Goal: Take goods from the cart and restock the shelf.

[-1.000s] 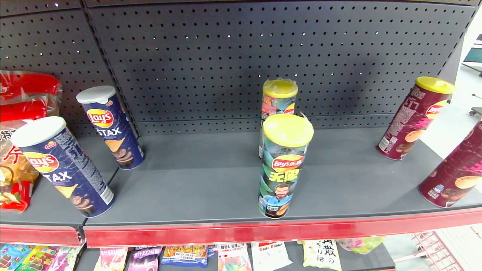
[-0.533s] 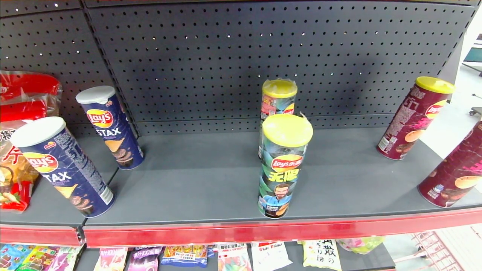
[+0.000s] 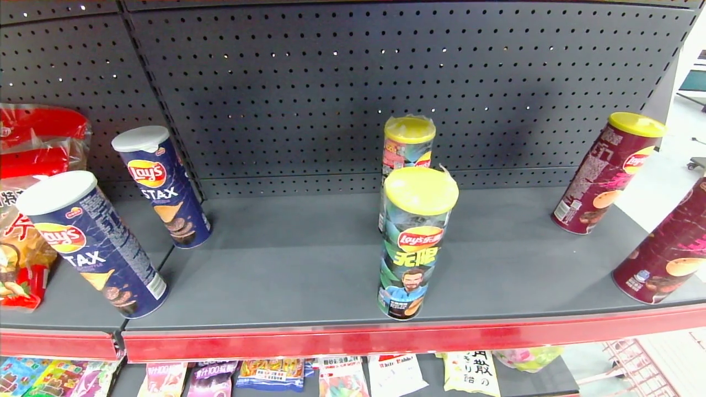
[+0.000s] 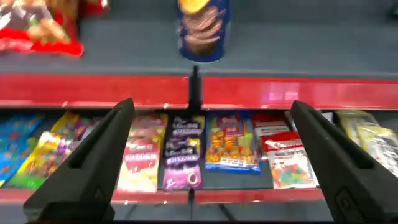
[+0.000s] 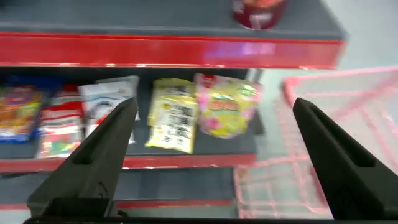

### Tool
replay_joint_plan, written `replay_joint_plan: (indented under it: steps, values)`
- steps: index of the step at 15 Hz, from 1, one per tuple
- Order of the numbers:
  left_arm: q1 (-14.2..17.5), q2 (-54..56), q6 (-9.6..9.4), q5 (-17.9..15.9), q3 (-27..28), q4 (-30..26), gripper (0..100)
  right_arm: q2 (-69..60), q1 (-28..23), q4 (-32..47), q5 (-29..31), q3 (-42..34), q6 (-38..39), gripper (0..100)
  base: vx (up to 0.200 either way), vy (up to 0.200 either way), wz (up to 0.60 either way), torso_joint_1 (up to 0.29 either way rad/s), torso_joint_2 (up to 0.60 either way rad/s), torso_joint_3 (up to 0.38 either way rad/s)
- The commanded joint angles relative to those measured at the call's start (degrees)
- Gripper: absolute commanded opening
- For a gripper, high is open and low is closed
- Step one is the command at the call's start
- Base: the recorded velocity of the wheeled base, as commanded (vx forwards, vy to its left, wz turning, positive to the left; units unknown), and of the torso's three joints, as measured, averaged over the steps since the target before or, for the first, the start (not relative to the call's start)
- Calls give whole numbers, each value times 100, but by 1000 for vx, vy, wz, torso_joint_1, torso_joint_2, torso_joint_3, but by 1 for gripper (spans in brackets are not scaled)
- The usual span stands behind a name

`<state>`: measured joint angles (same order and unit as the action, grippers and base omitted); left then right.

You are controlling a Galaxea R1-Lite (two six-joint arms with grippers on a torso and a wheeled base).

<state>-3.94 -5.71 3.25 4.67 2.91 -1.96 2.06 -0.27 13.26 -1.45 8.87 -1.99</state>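
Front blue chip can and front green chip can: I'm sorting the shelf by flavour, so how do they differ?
The front blue chip can has a white lid, the front green chip can a yellow one. The blue one's wrap is dark blue; the green one's shows a cartoon man. Both are upright tubes near the front edge of the shelf.
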Motion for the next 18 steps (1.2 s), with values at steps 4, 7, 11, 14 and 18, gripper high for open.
replay_joint_plan:
  steps: [4, 7, 11, 14, 18]
  values:
    - [7, 70, -35, 122, -283, 398, 100, -206, 44, -193, -268, -237, 155, 100, 0, 0, 0, 0, 0, 0]
    - [7, 78, 52, 43, -291, 416, 100, -206, 53, -298, -294, -263, 41, 100, 0, 0, 0, 0, 0, 0]
    - [7, 78, -158, -414, -291, 231, 100, -206, 44, -623, -286, -413, -206, 100, 0, 0, 0, 0, 0, 0]
    - [7, 78, -343, -537, -291, 223, 100, -144, 9, -1115, -417, -650, 295, 100, 0, 0, 0, 0, 0, 0]
    - [7, 78, -334, -528, -291, 223, 100, -206, 27, -1186, 242, -835, 102, 100, 0, 0, 0, 0, 0, 0]
